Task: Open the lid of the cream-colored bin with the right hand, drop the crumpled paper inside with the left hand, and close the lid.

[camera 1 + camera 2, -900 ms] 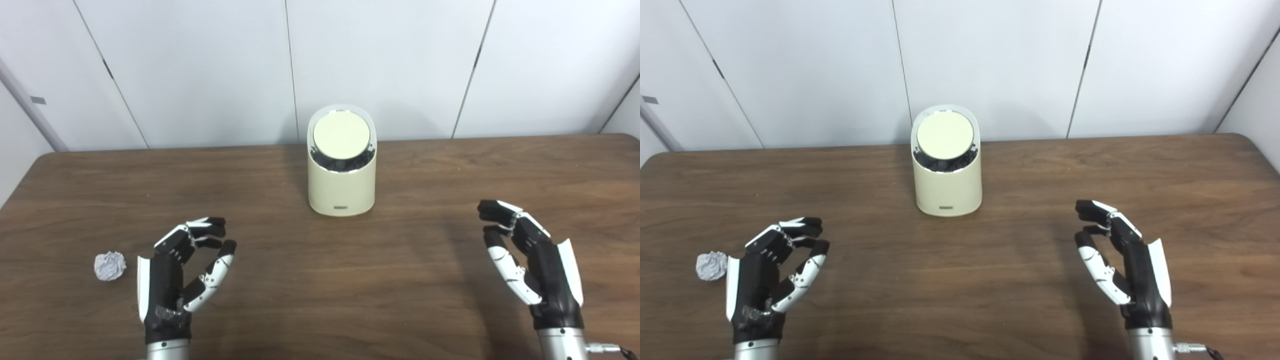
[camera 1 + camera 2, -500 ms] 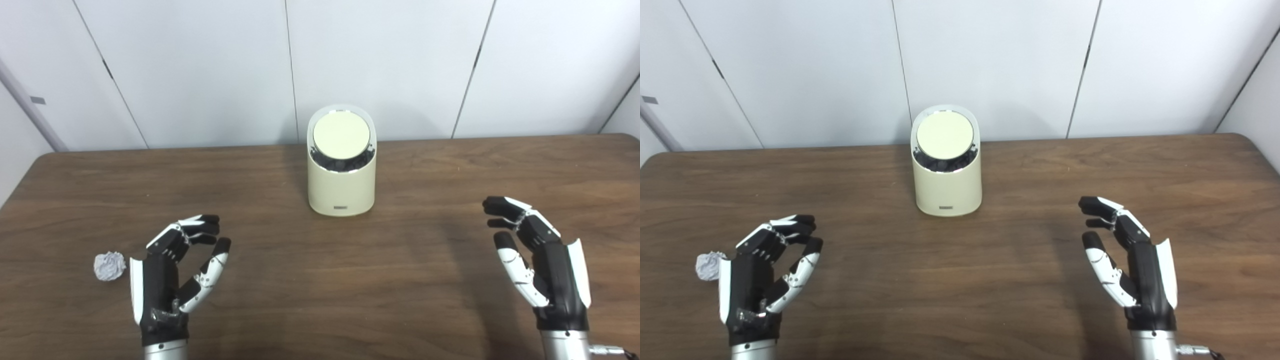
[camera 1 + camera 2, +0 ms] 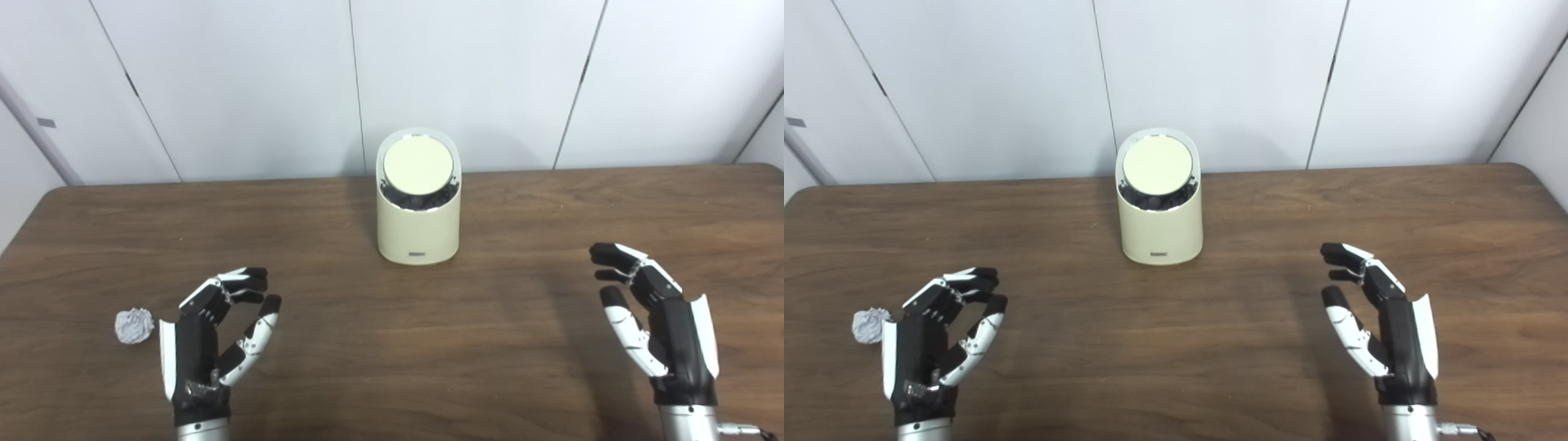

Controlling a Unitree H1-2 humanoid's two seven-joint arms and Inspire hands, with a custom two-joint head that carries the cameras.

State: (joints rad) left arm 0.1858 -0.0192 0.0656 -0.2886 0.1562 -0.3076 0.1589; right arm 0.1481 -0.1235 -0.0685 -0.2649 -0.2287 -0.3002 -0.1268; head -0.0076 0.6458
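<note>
my left hand (image 3: 211, 343) lower left: empty, fingers apart | my right hand (image 3: 658, 321) lower right: empty, fingers apart | small grey crumpled paper ball (image 3: 134, 325) just left of left hand | cream-colored cylindrical bin (image 3: 418, 202) centre, round lid (image 3: 418, 166) down

Cream-colored bin (image 3: 418, 226) upright, round lid (image 3: 418, 165) shut, crumpled paper (image 3: 134, 325) lying far left on table

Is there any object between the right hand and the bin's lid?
Nothing visible. Only bare table lies between the right hand and the bin; its lid is closed. The paper sits far left, beside the left hand.
</note>
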